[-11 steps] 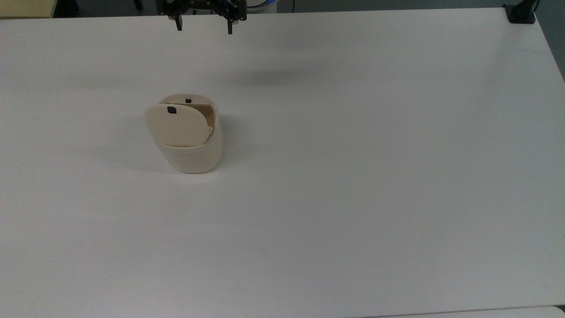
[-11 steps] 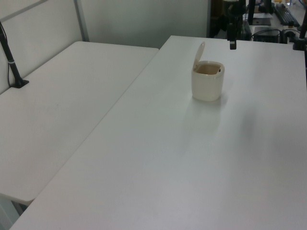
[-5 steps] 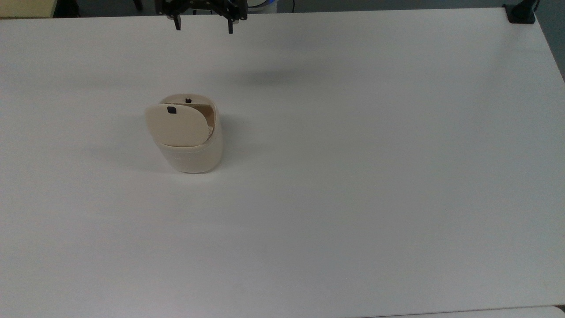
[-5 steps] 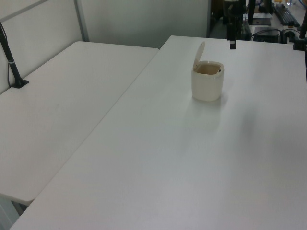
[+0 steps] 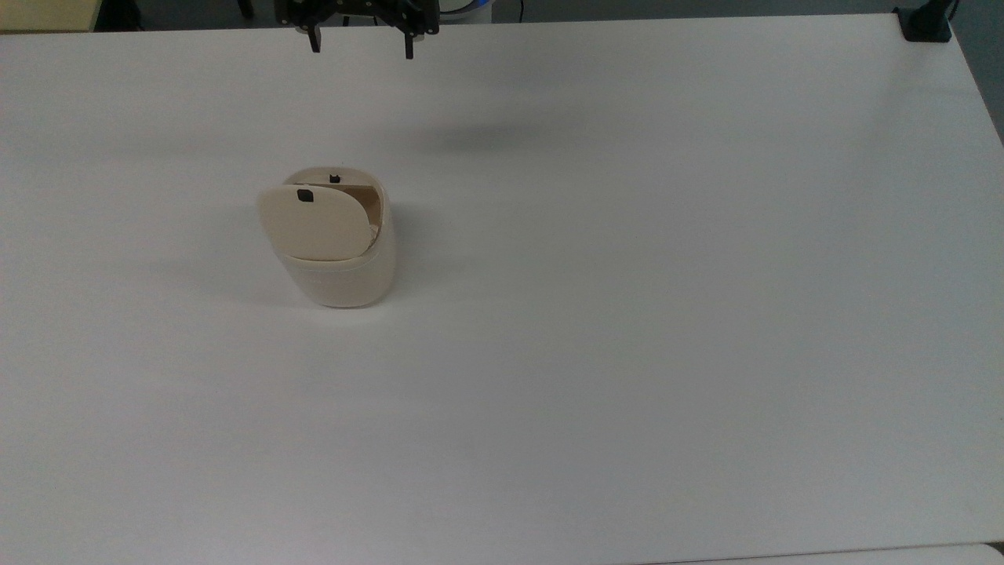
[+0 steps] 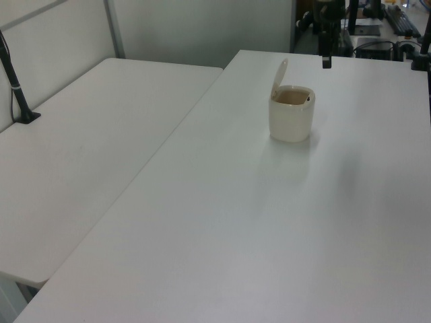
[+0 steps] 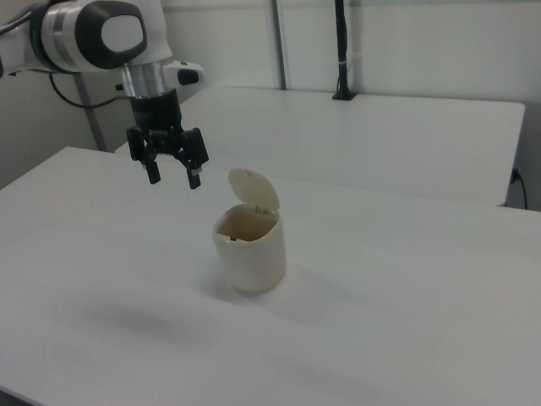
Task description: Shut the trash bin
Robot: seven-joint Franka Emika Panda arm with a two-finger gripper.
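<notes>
your gripper (image 7: 174,178) hangs above the white table (image 5: 627,314) with its two black fingers (image 5: 409,49) spread wide apart, nothing between them and nothing touching them. in the top view it sits at the far edge of the table, well apart from the trash bin (image 5: 345,275) and a little toward the top view's right of it; in the right view it hovers higher than the bin's rim, off to the right view's left.

the trash bin stands upright on the table, toward the top view's left of centre. its lid (image 7: 254,190) is swung up on its hinge and stands near upright, so the mouth is open. you can see a tan inner wall, but the contents cannot be made out.

the bin is smooth cream-beige plastic with a rounded-square body. the lid is flat and rounded-square too, carrying a small black square mark (image 5: 305,196) near one edge; a matching black notch (image 5: 335,179) sits on the rim opposite the hinge.
</notes>
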